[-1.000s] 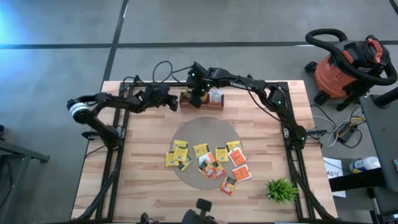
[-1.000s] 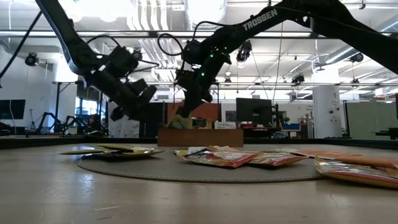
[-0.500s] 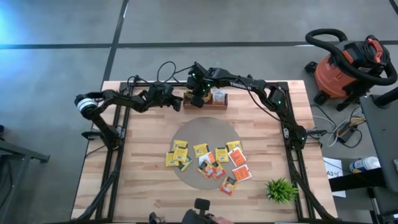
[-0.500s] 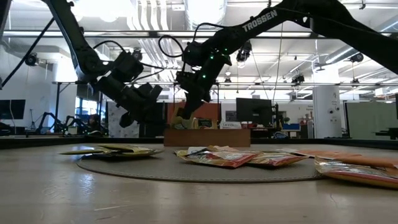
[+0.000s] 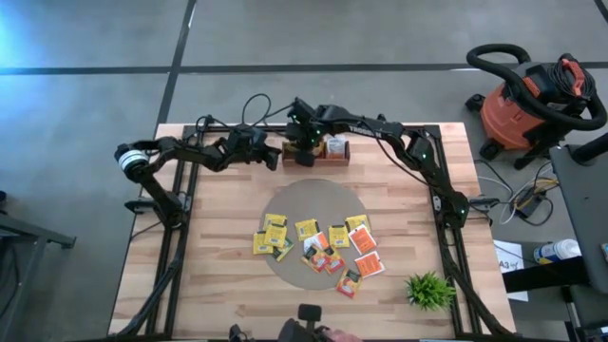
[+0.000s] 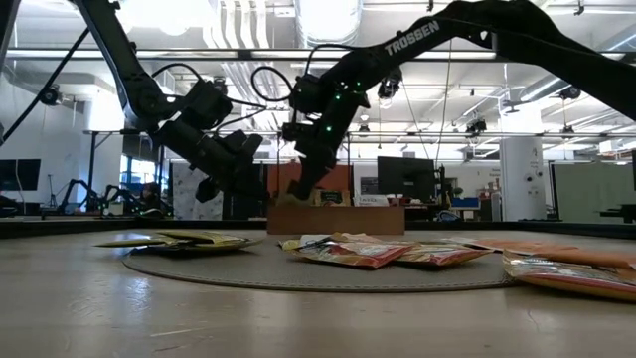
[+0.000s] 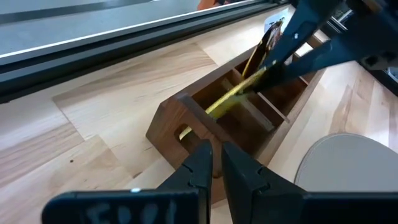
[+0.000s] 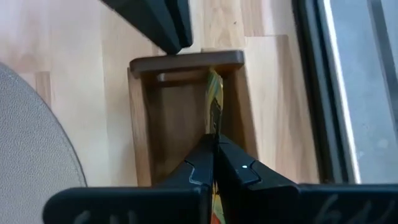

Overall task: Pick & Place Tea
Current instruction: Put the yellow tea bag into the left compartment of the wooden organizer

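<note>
A brown wooden divided tray (image 5: 318, 153) stands at the table's far middle. My left gripper (image 5: 276, 152) is shut at the tray's left end. My right gripper (image 5: 304, 145) hangs over the tray, shut on a yellow tea packet (image 8: 214, 102) that reaches down into a compartment near that end. Another packet (image 5: 332, 146) stands farther right in the tray. Several yellow, orange-red and white tea packets (image 5: 318, 245) lie flat on a round grey mat (image 5: 313, 195). My left gripper sets the tips of its shut fingers (image 7: 202, 158) against the tray's left end wall (image 7: 177, 124), just beside its handle slot. It comes slanting down from the table's left. The tray rests flat on the table. My right gripper pinches the yellow packet's upper part (image 8: 214, 127) between its two fingers, from above and slanting down. The packet stands on edge and tilted. Its lower end (image 7: 227, 104) is inside the tray, along a compartment wall.
A small green plant (image 5: 429, 290) stands at the table's near right corner. An orange shop vacuum (image 5: 527, 95) sits on the floor beyond the right edge. Bare wood lies left and right of the mat.
My left gripper has gone toward the table's right edge, against the tray's left end. The tray has slid a short way toward the right along the table. My right gripper has stayed over the tray with the packet and rolled its wrist.
</note>
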You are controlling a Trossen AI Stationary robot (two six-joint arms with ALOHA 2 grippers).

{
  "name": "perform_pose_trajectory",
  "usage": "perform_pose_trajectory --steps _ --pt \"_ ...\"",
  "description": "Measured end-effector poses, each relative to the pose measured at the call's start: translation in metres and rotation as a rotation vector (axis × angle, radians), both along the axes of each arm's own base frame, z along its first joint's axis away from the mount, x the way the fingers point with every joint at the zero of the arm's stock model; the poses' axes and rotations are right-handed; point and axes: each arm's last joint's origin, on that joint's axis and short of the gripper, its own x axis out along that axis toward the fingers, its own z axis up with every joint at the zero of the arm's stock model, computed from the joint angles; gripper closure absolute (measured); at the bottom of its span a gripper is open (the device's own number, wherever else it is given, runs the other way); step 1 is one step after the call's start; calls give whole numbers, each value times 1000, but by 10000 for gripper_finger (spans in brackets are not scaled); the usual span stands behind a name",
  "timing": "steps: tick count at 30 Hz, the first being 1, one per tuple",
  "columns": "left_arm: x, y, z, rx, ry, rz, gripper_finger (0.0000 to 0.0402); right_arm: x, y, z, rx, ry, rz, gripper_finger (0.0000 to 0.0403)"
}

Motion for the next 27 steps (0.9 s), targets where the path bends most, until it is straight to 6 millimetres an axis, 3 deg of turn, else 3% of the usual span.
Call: perform_pose_trajectory --steps 11,21,27 --pt "1 1 1 7 -6 1 371 -6 1 11 -66 109 46 394" --pt "13 10 25 65 -76 0 371 -6 3 22 -116 117 65 394" --pt "18 14 34 98 -94 -10 371 -7 4 14 -96 150 83 394"
